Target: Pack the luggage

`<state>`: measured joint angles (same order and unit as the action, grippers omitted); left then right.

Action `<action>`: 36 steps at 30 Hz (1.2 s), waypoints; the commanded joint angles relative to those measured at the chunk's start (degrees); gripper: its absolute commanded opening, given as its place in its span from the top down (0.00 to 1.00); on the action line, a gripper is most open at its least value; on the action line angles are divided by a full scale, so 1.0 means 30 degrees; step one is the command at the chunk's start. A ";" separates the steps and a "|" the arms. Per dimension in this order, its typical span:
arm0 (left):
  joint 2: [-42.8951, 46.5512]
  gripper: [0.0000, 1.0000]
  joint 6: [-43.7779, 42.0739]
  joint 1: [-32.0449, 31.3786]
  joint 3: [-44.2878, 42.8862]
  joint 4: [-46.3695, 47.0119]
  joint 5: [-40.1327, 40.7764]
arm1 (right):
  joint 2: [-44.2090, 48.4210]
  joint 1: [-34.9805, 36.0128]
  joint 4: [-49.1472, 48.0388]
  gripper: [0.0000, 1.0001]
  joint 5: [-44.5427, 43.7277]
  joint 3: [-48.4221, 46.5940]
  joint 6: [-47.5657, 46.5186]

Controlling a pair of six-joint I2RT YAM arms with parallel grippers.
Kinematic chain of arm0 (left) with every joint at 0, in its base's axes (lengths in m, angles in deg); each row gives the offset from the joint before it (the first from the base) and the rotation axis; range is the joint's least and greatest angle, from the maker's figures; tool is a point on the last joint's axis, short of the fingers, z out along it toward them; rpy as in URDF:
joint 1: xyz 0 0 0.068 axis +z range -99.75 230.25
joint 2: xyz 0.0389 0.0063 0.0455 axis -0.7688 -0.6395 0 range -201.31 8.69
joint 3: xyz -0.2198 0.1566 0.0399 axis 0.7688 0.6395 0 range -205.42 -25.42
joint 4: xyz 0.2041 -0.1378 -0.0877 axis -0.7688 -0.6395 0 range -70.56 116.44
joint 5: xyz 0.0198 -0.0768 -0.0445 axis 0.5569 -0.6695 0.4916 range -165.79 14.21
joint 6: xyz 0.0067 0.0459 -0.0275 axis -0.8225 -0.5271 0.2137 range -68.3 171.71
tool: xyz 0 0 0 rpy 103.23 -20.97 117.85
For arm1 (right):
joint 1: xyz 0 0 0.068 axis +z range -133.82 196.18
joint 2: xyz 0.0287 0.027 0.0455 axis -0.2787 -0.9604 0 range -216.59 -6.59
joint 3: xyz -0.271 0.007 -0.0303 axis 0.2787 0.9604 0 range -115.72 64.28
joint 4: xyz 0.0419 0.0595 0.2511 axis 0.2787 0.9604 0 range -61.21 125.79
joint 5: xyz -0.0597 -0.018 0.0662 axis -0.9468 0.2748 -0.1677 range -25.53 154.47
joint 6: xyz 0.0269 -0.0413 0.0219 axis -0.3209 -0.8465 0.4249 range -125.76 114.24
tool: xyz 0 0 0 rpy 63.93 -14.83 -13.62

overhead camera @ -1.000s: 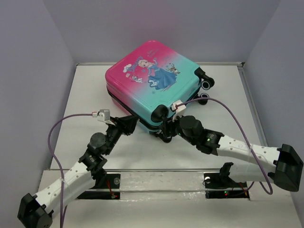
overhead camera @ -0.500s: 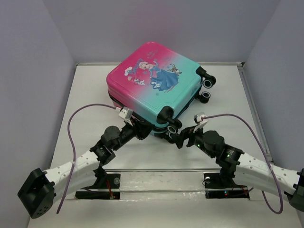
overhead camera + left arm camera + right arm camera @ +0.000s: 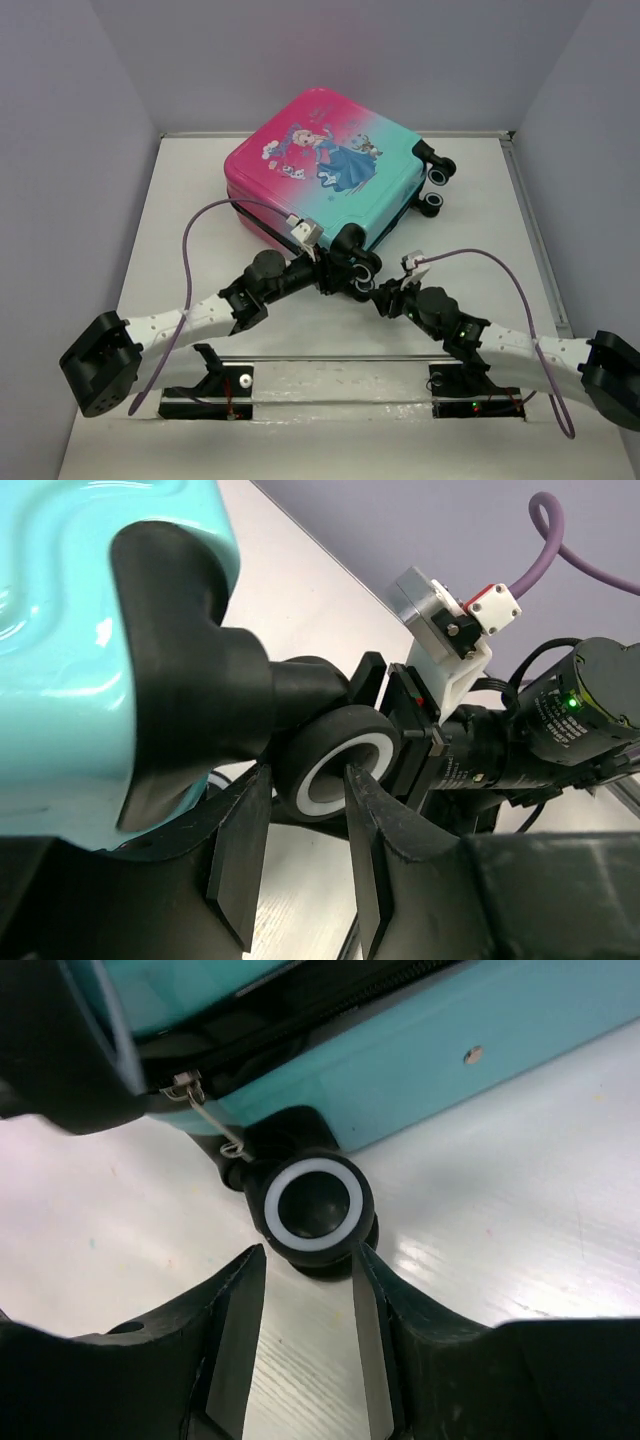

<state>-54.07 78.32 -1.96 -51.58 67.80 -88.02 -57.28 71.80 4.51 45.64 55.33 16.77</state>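
**Q:** What is being shown in the top external view?

**A:** The luggage [image 3: 330, 165] is being shown lying flat on the table [image 3: 190, 200], picture side up, towards the far wall. Its lid is being seen down on the shell. The left gripper [image 3: 335, 262] and the right gripper [image 3: 385, 295] are both being held at the near corner, just beside the wheels there. Their fingers are too small here for their spread to be told.

**Q:** And in the left wrist view?

**A:** The left gripper [image 3: 305, 850] is being held spread. A wheel [image 3: 335, 765] under the teal corner of the luggage [image 3: 60, 630] is being framed between its fingers, and nothing is being pinched.

**Q:** And in the right wrist view?

**A:** The right gripper [image 3: 305, 1290] is likewise being held spread and empty. A wheel [image 3: 313, 1205] is being seen just ahead of its fingertips. A zipper pull [image 3: 205, 1110] is being seen hanging at the corner seam of the luggage [image 3: 450, 1040].

**Q:** How far is the packing being judged to have gone?

**A:** No loose articles are being shown, so the filling is being judged done. What is being judged left is the zipping, since whether the seam is fully zipped cannot be told.
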 commanded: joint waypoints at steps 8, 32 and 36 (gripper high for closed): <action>-0.1578 0.54 -0.0521 -0.0352 -0.2561 0.1153 0.0384 | -0.4304 -0.0726 -1.0683 0.42 0.2320 0.0317 -0.1999; -0.3190 0.47 0.1003 -0.0821 -0.3939 0.2354 0.3461 | -1.1398 -0.2630 -1.9795 0.48 0.3464 -0.0181 -0.3758; -0.3366 0.47 0.0827 -0.0821 -0.4114 0.2267 0.3490 | -1.2806 -0.2630 -2.1323 0.63 0.3084 -0.0092 -0.3554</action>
<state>-63.97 81.14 -4.78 -59.31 67.36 -81.27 -91.93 64.50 -46.19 56.61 56.05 6.30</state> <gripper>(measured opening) 0.525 0.412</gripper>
